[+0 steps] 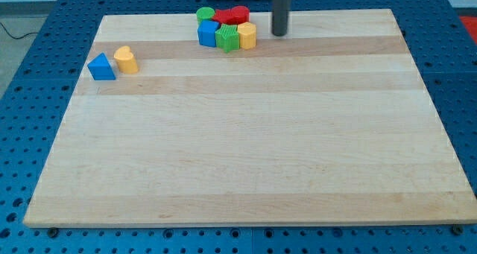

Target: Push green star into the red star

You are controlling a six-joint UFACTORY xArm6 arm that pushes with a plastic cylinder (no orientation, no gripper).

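Observation:
The green star lies near the view's top centre in a tight cluster. The red star sits just above it, touching or nearly touching it. A red block adjoins the red star on the right. A green round block is at the cluster's upper left, a blue block at its left and a yellow block at its right. My tip stands on the board to the right of the cluster, a short gap from the yellow block.
A blue triangle and a yellow heart-like block lie together near the board's left edge. The wooden board rests on a blue perforated table.

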